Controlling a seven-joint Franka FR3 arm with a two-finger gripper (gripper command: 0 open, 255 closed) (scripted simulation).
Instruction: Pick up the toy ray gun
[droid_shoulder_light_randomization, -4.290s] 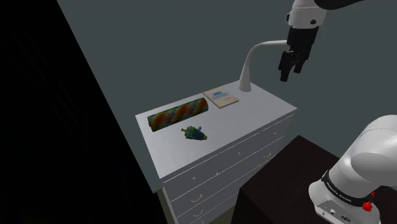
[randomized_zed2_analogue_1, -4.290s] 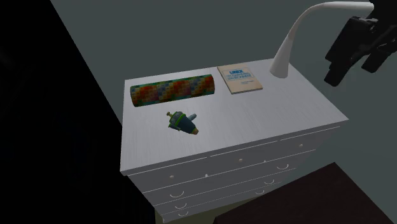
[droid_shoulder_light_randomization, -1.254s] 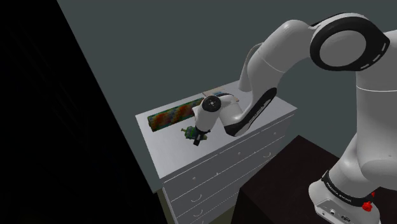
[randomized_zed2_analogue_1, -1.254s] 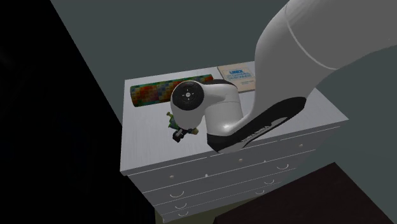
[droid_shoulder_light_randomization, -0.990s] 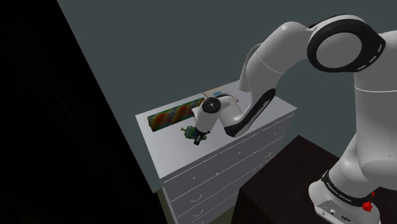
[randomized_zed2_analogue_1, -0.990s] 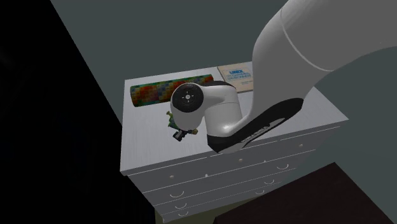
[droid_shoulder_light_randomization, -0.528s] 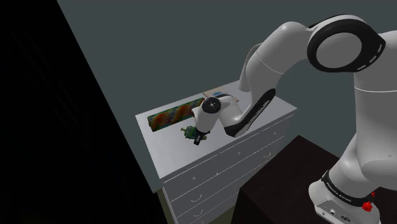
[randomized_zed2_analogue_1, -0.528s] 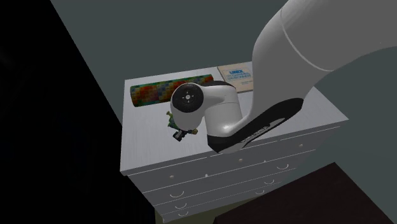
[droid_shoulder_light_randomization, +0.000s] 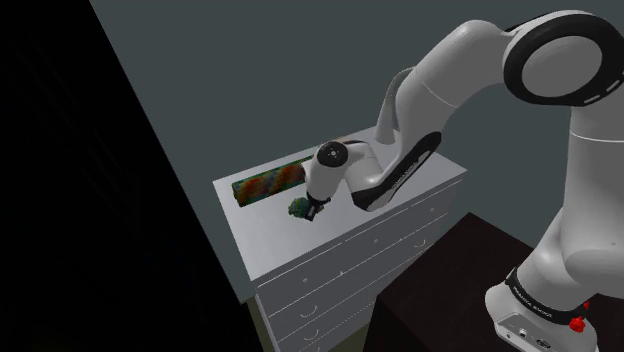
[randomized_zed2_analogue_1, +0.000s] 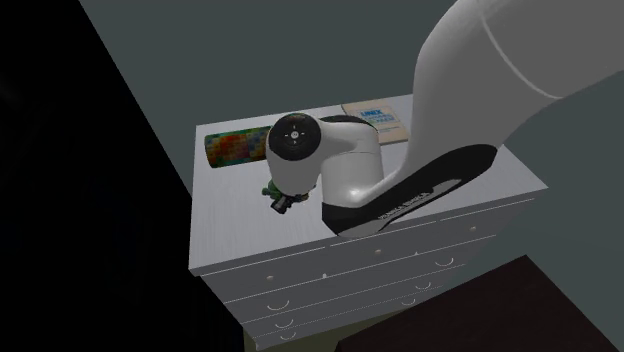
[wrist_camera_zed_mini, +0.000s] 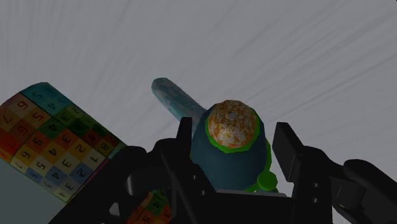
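The gripper (wrist_camera_zed_mini: 234, 132) squeezes the toy ray gun (wrist_camera_zed_mini: 230, 162) (orange tip, green rim) between both fingers, near the colourful roll (wrist_camera_zed_mini: 51, 143) on the dresser (droid_shoulder_light_randomization: 280, 245).

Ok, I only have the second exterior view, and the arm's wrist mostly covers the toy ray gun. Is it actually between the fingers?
Observer: Yes. In the wrist view the toy ray gun sits in the gripper, with the fingers tight against its blue-green body on both sides.
Operator: Which way is it facing?
Observer: Its orange mottled tip, ringed in green, points back at the wrist camera.
Operator: And the roll, is it in the way?
Observer: The multicoloured roll lies off to one side of the gripper. Grey dresser top shows between it and the toy.
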